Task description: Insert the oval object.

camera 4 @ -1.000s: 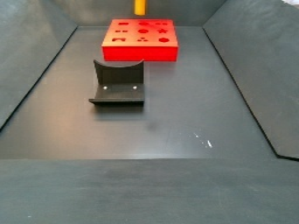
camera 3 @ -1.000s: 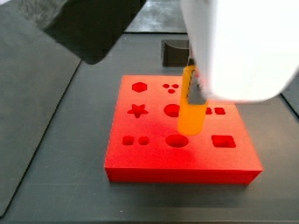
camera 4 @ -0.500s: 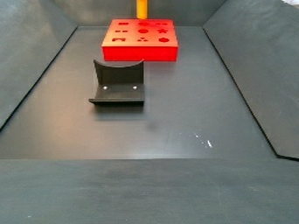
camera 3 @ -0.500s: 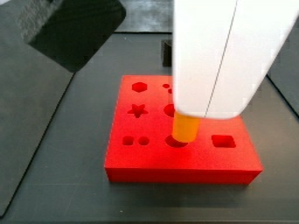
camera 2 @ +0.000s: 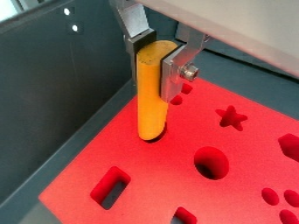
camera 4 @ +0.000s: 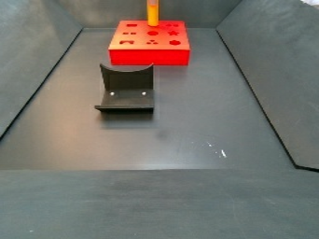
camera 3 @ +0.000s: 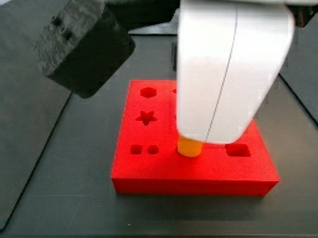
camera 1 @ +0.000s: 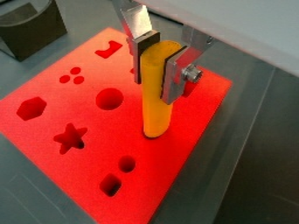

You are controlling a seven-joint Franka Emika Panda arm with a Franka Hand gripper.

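The oval object (camera 1: 156,101), a slim orange peg, hangs upright between the flat silver fingers of my gripper (camera 1: 159,61), which is shut on its upper part. It shows the same way in a wrist view (camera 2: 151,96). Its lower end meets the top of the red block (camera 1: 176,175) near the block's edge, where it hides the hole beneath it. In a side view only the peg's low end (camera 3: 189,146) shows under the white gripper body (camera 3: 230,65). In a side view the peg (camera 4: 152,13) stands on the far red block (camera 4: 149,56).
The red block's top has round, star, hexagon and slot holes (camera 1: 108,98). The dark fixture (camera 4: 126,89) stands on the grey floor in front of the block. Sloping grey walls (camera 4: 268,84) bound the floor. A black box on the arm (camera 3: 85,46) hangs above the block's left.
The gripper has come straight down with the peg. Less of the peg shows below the gripper body, and its low end now meets the block's top.
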